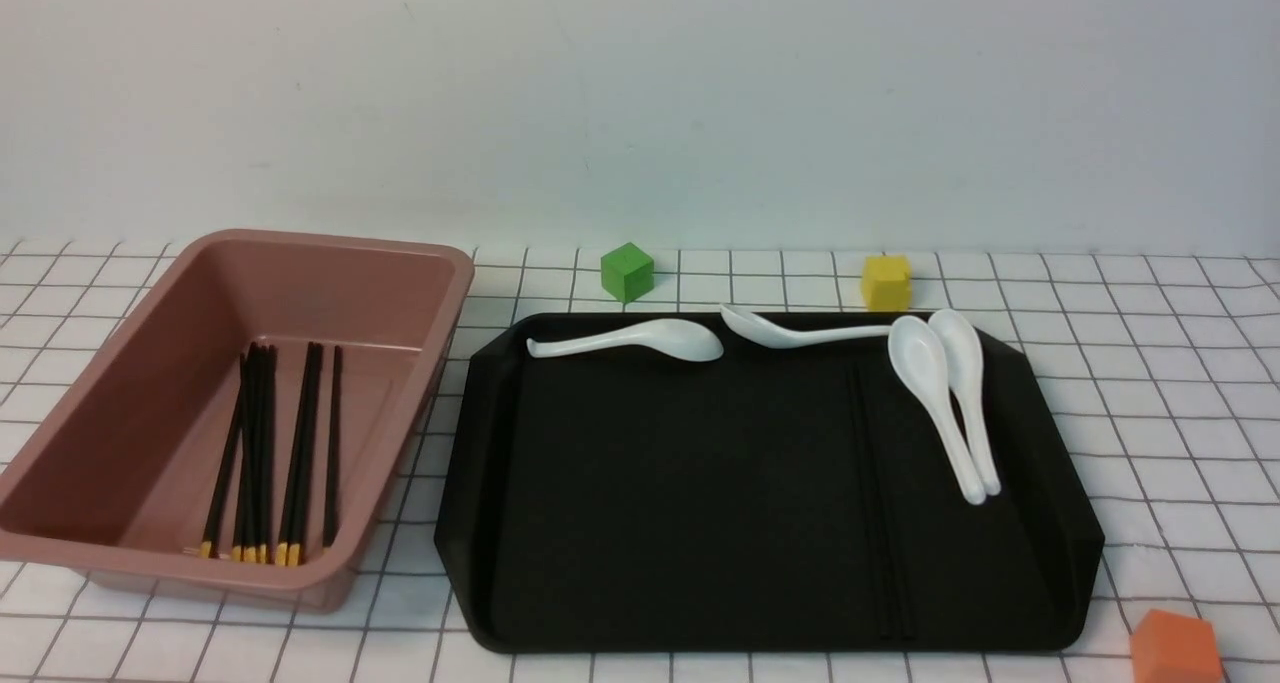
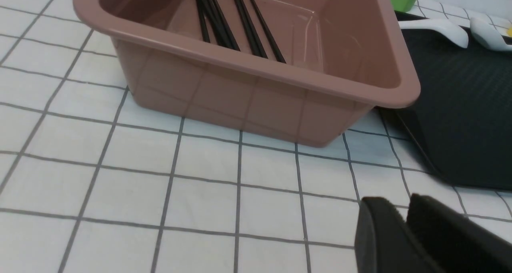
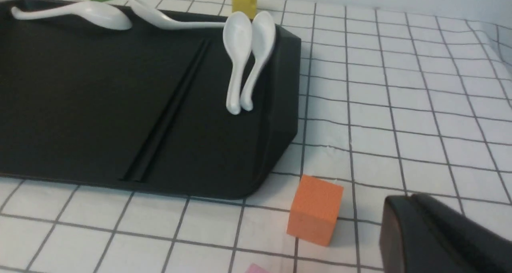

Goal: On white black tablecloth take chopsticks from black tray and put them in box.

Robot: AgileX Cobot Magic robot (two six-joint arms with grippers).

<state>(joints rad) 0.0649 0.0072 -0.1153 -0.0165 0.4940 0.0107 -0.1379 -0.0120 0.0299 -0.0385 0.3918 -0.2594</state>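
The pink-brown box (image 1: 300, 293) stands at the left on the gridded tablecloth (image 1: 1150, 383), with several black chopsticks (image 1: 262, 453) inside, yellow bands toward me. They also show in the left wrist view (image 2: 218, 21). The black tray (image 1: 680, 483) lies in the middle. Two thin black sticks (image 1: 878, 503) lie together on its right half, also in the right wrist view (image 3: 172, 109); no yellow band shows on them. My left gripper (image 2: 402, 209) is slightly open and empty over the cloth in front of the box (image 2: 240, 97). My right gripper (image 3: 404, 203) is shut and empty beside the tray's near right corner. Neither shows in the front view.
Several white spoons lie on the tray: one at the back left (image 1: 640, 341), one at the back middle (image 1: 800, 333), two side by side at the right (image 1: 930, 393). A green cube (image 1: 627, 271) and a yellow cube (image 1: 886, 281) stand behind the tray. An orange cube (image 3: 316, 209) sits near my right gripper.
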